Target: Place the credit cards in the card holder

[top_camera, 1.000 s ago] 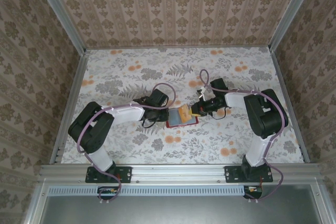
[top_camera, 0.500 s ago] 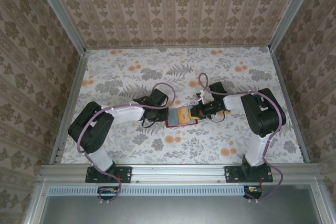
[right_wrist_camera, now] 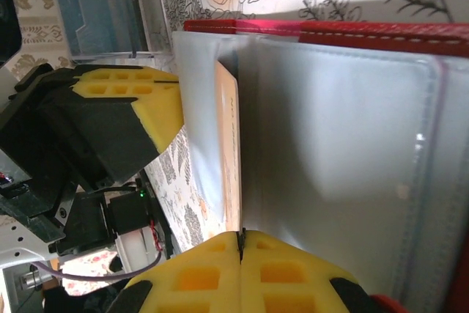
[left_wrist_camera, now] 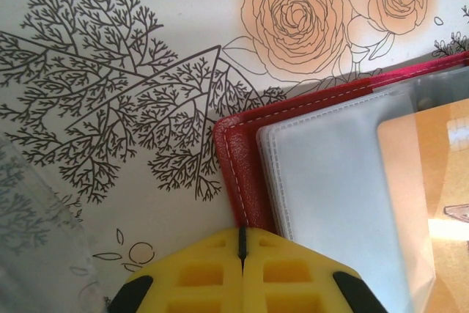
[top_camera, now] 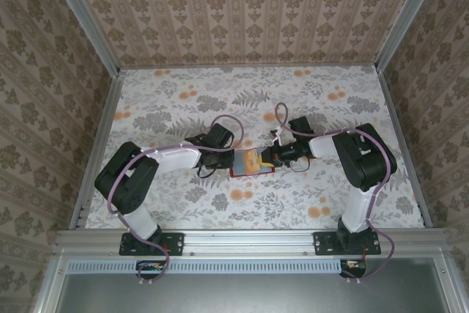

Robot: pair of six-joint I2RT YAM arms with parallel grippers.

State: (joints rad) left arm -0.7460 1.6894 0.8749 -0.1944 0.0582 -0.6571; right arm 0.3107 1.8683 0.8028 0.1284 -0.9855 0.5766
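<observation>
Jaws on both arms were fully closed. On the left gripper the 2 yellow fingertips met with just a thin dark seam between them. Their tip touched the near edge of the card holder, right where the red stitched rim ran under them. Whether that rim was actually pinched between the pads I could not tell. On the right gripper the jaws were pressed together on 1 credit card. It was a thin orange card, seen edge-on in the right wrist view, with its near end going into the seam between the yellow fingers.

The card holder lay open and flat on the flowered table, about midway between the 2 arms. The left gripper was at its left side and the right gripper at its right side. Its pale grey-blue pocket leaves faced up inside the red cover. The orange card reached in among those leaves, with 1 leaf on each side of it in the right wrist view. Whether it sat inside a pocket or merely between leaves could not be told.
</observation>
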